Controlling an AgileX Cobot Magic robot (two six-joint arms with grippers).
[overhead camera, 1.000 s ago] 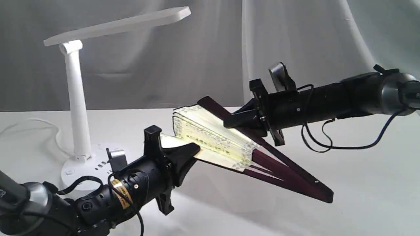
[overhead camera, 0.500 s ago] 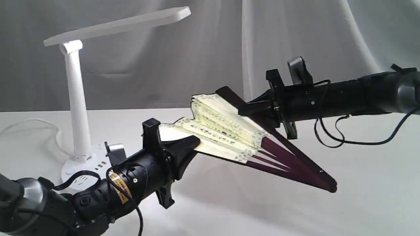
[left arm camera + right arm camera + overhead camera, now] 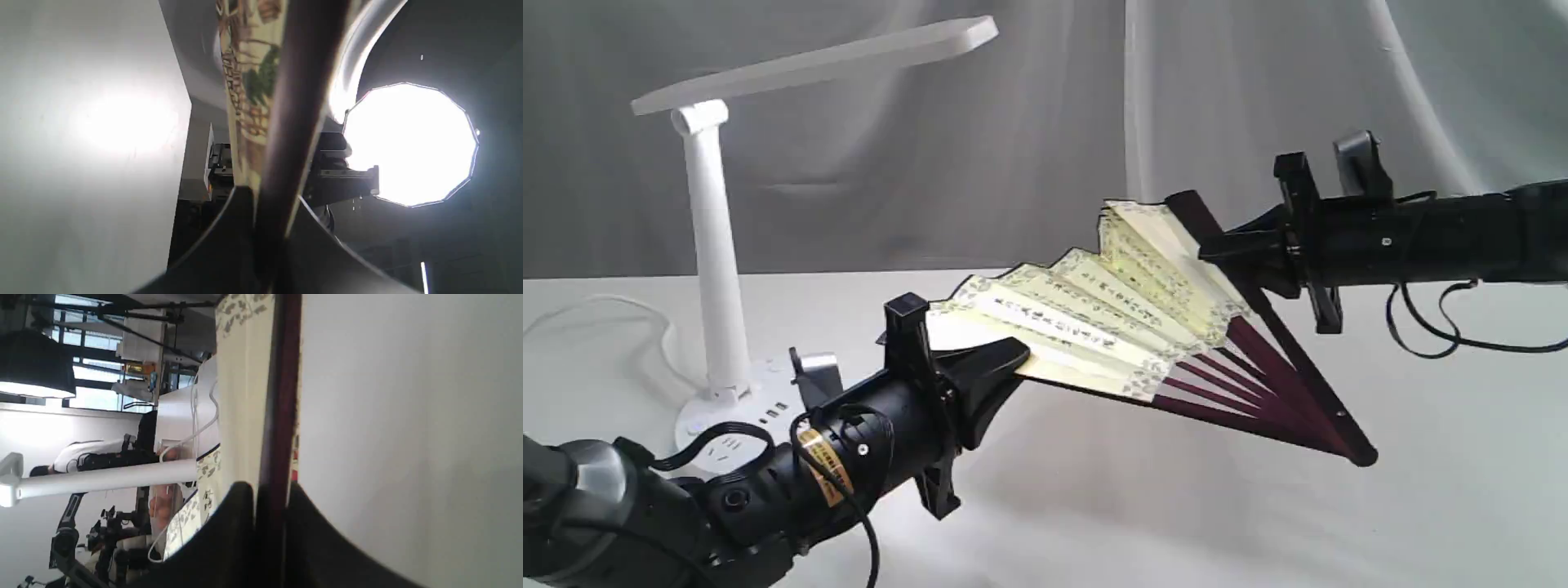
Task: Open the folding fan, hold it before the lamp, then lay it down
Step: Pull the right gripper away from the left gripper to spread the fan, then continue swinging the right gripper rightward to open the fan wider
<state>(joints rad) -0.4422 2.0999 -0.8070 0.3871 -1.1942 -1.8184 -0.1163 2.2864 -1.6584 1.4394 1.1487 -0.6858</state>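
Your two grippers held the folding fan [image 3: 1111, 327] between them in the air above the white table [image 3: 1094, 523]. The fan was partly spread. Its cream pleats with columns of black writing fanned out on the left half, while the pleats nearest the right arm were bunched together. The dark maroon ribs [image 3: 1258, 384] met at a pivot low on the right, held in the air well above the table.

Your left gripper [image 3: 1013, 361] was closed down to a narrow gap, pinching the fan's lower left guard near the leaf's outer edge. In the left wrist view its fingers [image 3: 229, 228] pressed on either side of the dark guard, with the floral border [image 3: 249, 81] running away from them.

Your right gripper [image 3: 1217, 245] was likewise nearly closed, clamped on the upper guard. The right wrist view showed that maroon strip [image 3: 282, 396] squeezed between the black fingers [image 3: 233, 522].

The lamp [image 3: 715, 245] stood upright on the left of the table, apart from the fan, its long flat head [image 3: 817, 61] reaching right, high above the fan's left edge.
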